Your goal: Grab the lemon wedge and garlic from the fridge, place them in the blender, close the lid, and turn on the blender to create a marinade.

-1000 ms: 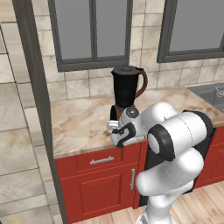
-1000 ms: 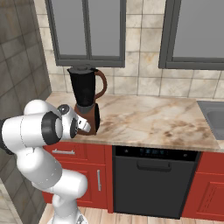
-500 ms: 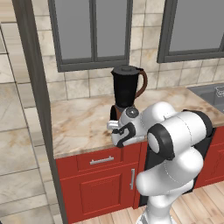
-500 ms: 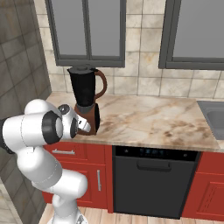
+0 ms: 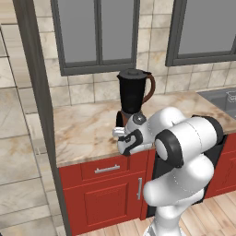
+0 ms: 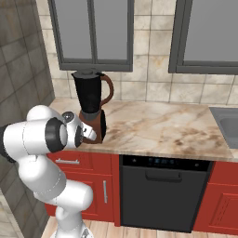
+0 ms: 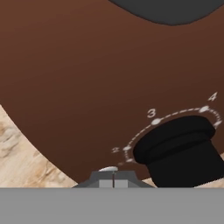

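The blender [image 5: 133,94] stands on the marble counter, a dark jar with a brown handle on a reddish-brown base. The lid [image 5: 132,73] sits on top of the jar. My gripper [image 5: 120,132] is shut and empty, right at the front of the base. From the right, the gripper [image 6: 94,135] touches or almost touches the blender [image 6: 90,95] low down. In the hand view the shut gripper [image 7: 113,176] points at the brown base [image 7: 83,74], just left of the black dial [image 7: 179,151] with its numbered marks. The lemon wedge, the garlic and the fridge are out of view.
The counter [image 5: 87,129] runs over red cabinets [image 5: 108,193], with a black dishwasher [image 6: 162,193] to the right. A sink [image 6: 228,123] lies at the far right. A dark grey upright post [image 5: 39,115] stands close on the left. Grey windows sit above the tiled wall.
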